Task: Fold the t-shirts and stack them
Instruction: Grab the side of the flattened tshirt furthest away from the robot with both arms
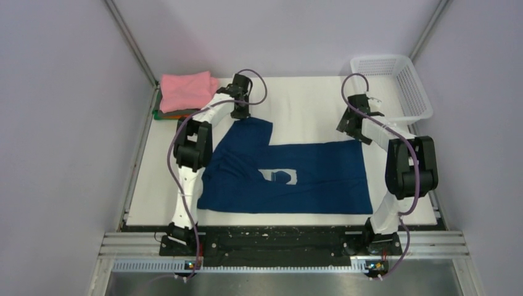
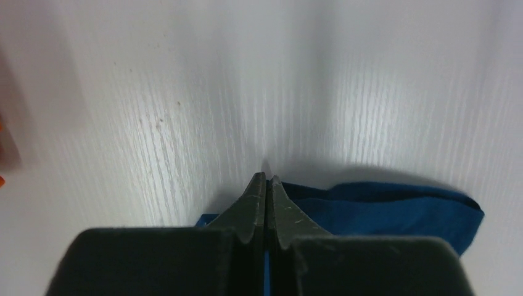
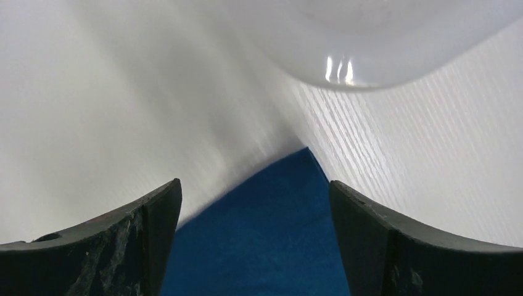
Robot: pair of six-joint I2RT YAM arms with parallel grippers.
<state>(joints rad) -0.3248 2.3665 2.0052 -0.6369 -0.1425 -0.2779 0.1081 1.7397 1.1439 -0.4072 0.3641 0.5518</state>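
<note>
A navy blue t-shirt (image 1: 308, 179) with a white chest print (image 1: 279, 177) lies spread on the white table, one sleeve reaching toward the back left. My left gripper (image 1: 242, 115) is at that sleeve's far end. In the left wrist view it (image 2: 266, 179) is shut, with a sliver of the navy cloth (image 2: 395, 209) pinched between its fingers. My right gripper (image 1: 353, 134) is at the shirt's far right corner. In the right wrist view it (image 3: 255, 185) is open and straddles that navy corner (image 3: 271, 234). A folded pink shirt (image 1: 188, 89) tops the orange and green folded ones (image 1: 168, 114) at the back left.
A white plastic mesh basket (image 1: 395, 83) stands at the back right corner; its rim shows in the right wrist view (image 3: 370, 43). Grey walls enclose the table (image 1: 308, 102) on three sides. Bare tabletop lies between the two grippers at the back.
</note>
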